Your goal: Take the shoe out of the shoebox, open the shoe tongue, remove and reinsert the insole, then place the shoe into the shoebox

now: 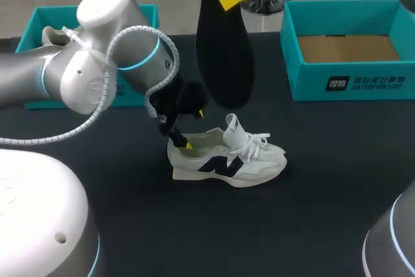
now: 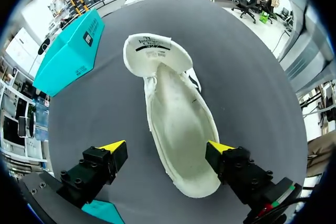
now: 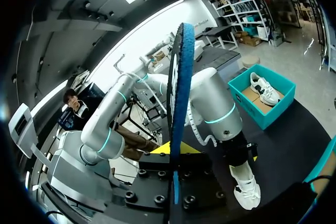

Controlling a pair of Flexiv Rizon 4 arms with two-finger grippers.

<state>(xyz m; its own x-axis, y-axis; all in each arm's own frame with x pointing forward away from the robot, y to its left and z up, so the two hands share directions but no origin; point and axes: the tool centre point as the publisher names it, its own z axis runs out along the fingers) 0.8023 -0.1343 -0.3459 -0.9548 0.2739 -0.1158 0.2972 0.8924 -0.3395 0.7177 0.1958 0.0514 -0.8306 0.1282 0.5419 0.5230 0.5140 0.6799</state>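
White shoe [image 1: 227,157] lies on its sole on the dark table [image 1: 324,192], out of both boxes, toe toward my right. Tongue [image 1: 235,124] is pulled up and forward, the mouth of the shoe is wide open, and the laces [image 1: 256,142] are loose over the top.

Left gripper [image 2: 166,147] is low at the heel with its fingers apart. One yellow tip [image 2: 220,147] is at the heel rim. The other tip [image 2: 113,146] is off to the side over the table, clear of the shoe. Not clamped on anything.

Right gripper [image 3: 176,149] is raised well above the table, fingers pinched on the black insole [image 1: 224,50]. The insole hangs upright in the air, above and behind the shoe, not touching it. Right wrist view shows it edge-on between the yellow tips.

Teal box [image 1: 350,85] sits at the far right of the table, open, with a bare cardboard floor. Other teal box [image 3: 273,114] sits at the far left behind the left arm, with a second shoe [image 3: 264,88] inside it.
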